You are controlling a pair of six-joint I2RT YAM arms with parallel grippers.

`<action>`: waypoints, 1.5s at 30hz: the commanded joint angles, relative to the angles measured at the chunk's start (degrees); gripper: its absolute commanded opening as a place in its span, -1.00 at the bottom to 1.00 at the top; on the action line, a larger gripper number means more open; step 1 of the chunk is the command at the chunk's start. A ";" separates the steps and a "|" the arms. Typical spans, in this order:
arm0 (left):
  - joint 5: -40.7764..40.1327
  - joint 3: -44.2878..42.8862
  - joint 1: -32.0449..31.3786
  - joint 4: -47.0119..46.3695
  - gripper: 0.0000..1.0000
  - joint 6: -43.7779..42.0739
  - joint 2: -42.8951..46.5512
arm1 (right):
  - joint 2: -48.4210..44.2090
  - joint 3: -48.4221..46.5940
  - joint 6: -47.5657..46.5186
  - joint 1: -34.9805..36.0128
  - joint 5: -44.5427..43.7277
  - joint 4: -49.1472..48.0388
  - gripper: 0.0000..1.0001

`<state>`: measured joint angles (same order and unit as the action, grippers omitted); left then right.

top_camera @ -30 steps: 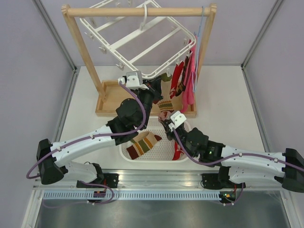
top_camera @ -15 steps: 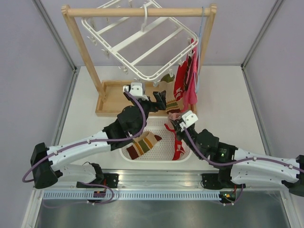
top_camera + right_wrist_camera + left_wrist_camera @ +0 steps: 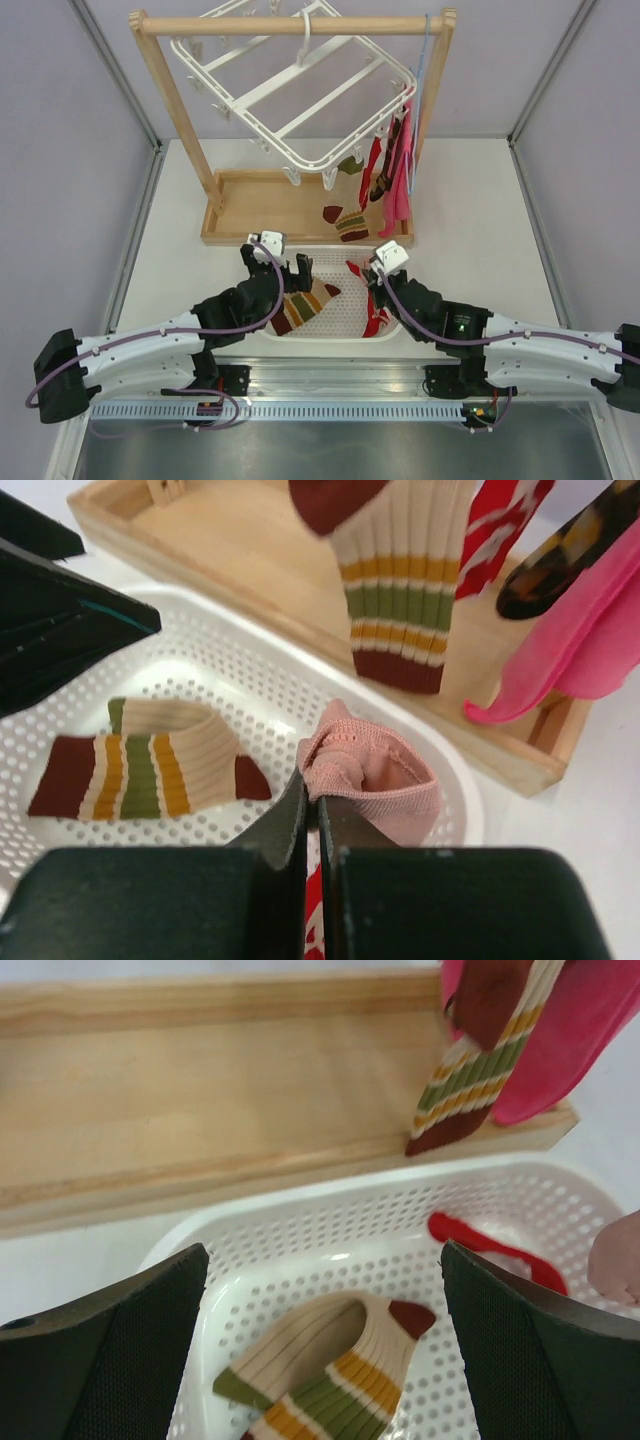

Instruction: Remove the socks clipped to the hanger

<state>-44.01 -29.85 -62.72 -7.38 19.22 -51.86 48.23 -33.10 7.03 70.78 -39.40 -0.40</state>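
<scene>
We see the white hanger (image 3: pixel 330 100) tilted on the wooden rack (image 3: pixel 290 24) at the back of the desk (image 3: pixel 470 220). Its low corner is on the right side. Red socks (image 3: pixel 375 170) with white marks hang there, just beside a big pink cloth (image 3: pixel 403 190). A hanging striped sock (image 3: pixel 350 222) dangles over the wooden tray (image 3: pixel 260 205) at the foot of the rack. Its brown end points down, close to the tray's front wall. Its top is cut off in both wrist views, so we cannot tell which clip holds it.

A white basket (image 3: pixel 330 330) with little holes sits on the desk in front of the tray. Another striped sock (image 3: pixel 305 303) lies flat inside it, and a red sock (image 3: pixel 375 315) lies at the right side.

The left gripper (image 3: pixel 275 270) is low over the left back edge of the basket. Its jaws are wide apart and nothing is between them. Through the gap we see the basket and the striped sock lying in it.

The right gripper (image 3: pixel 315 805) is over the right back part of the basket. Its jaws are pressed tight on a pale pink sock (image 3: pixel 365 780). The pink sock is bunched up and pokes out past the tips, above the basket.
</scene>
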 commanded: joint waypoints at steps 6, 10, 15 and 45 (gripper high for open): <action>-3.63 4.26 -0.04 15.81 1.00 13.99 7.98 | 3.01 2.35 6.42 0.58 8.45 -5.75 -0.98; -4.42 5.76 -0.04 16.25 1.00 14.61 10.28 | 5.55 0.85 6.60 0.85 9.95 -4.70 -0.98; -6.70 4.10 -0.04 18.35 1.00 15.92 7.92 | 5.92 0.23 7.91 0.94 10.39 -3.46 -0.98; 38.18 -6.36 18.77 -29.70 1.00 -4.19 -15.02 | -7.61 5.68 12.75 -24.90 28.84 -12.26 0.96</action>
<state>-14.13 -32.49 -45.15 -23.20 19.59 -64.47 43.24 -27.81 18.20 48.16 -17.93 -8.56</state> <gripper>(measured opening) 0.996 0.982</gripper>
